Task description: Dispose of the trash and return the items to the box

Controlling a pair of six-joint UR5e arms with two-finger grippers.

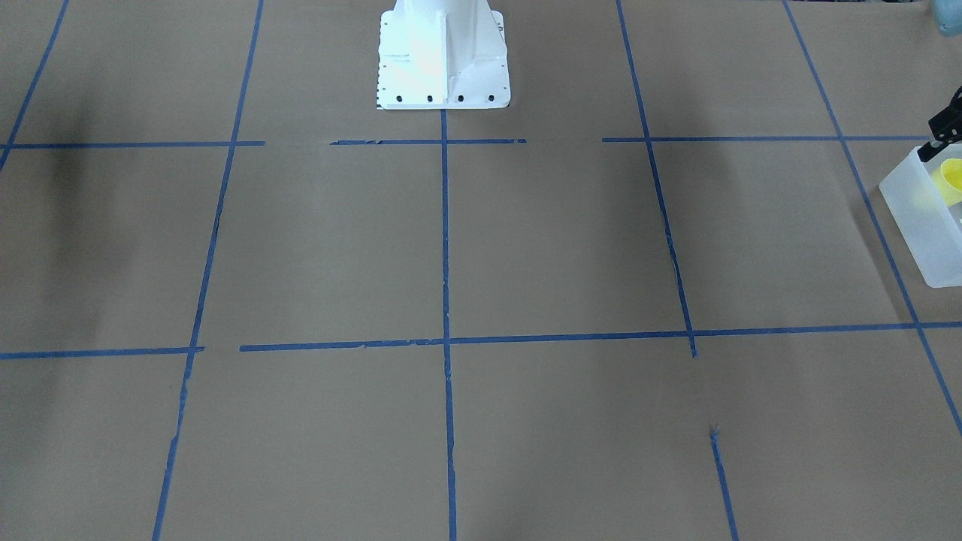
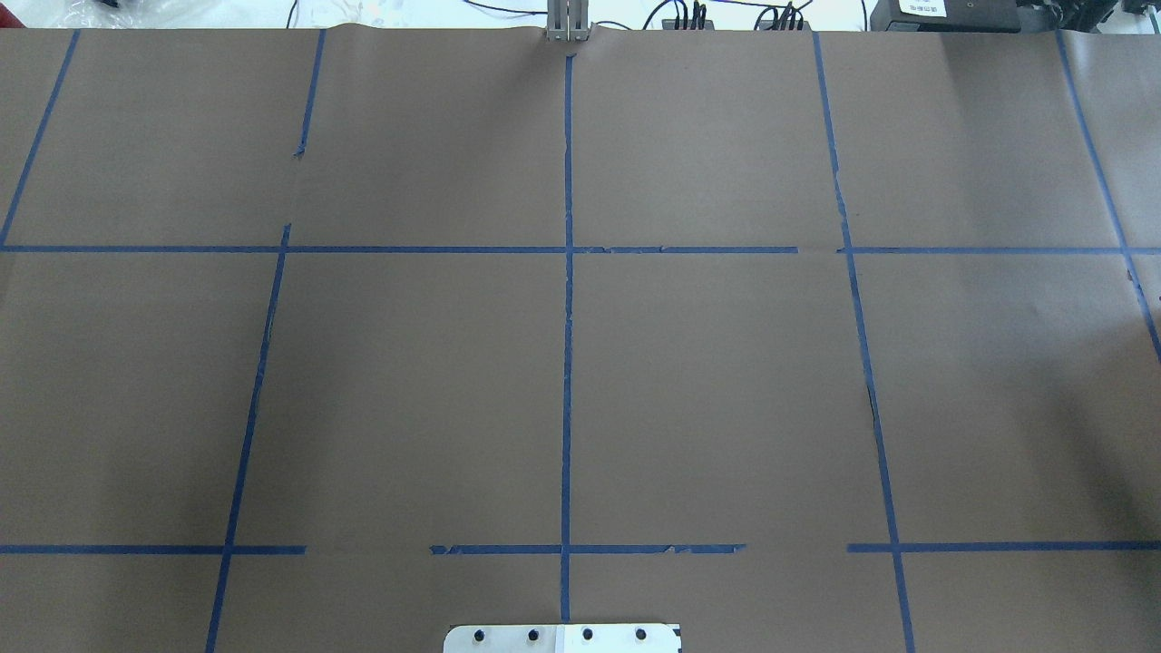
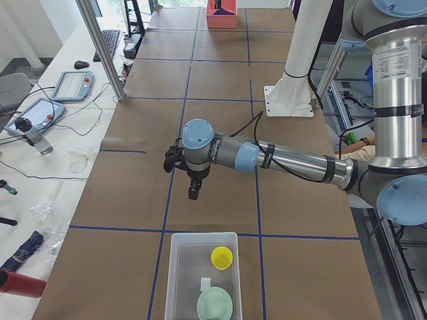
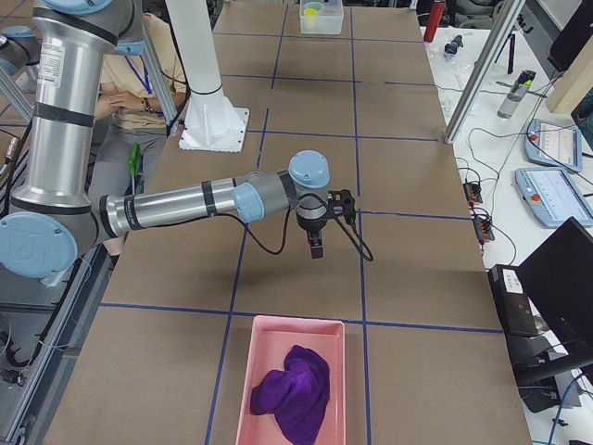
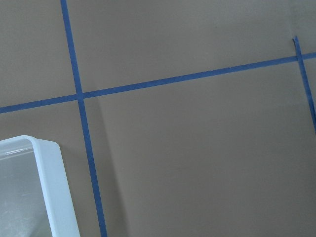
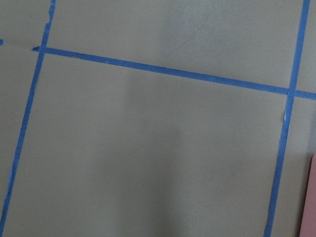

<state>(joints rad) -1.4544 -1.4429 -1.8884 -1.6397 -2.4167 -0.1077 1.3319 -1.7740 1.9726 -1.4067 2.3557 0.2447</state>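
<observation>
The frosted white box (image 3: pixel 175 280) stands at the table's left end. In it sit the yellow cup (image 3: pixel 221 257) and the mint-green bowl (image 3: pixel 215 305). The box (image 1: pixel 921 225) and cup (image 1: pixel 953 176) also show at the front-facing view's right edge. A corner of the box (image 5: pixel 49 182) shows in the left wrist view. My left gripper (image 3: pixel 193 193) hangs above bare table, short of the box. It is open. My right gripper (image 4: pixel 316 248) hangs above bare table near a pink bin. It is open too.
A pink bin (image 4: pixel 250 371) holding a purple cloth (image 4: pixel 292 389) stands at the table's right end. Its edge (image 6: pixel 312 197) shows in the right wrist view. A small white scrap (image 3: pixel 205 283) lies in the box. The white robot base (image 1: pixel 443 60) stands mid-table.
</observation>
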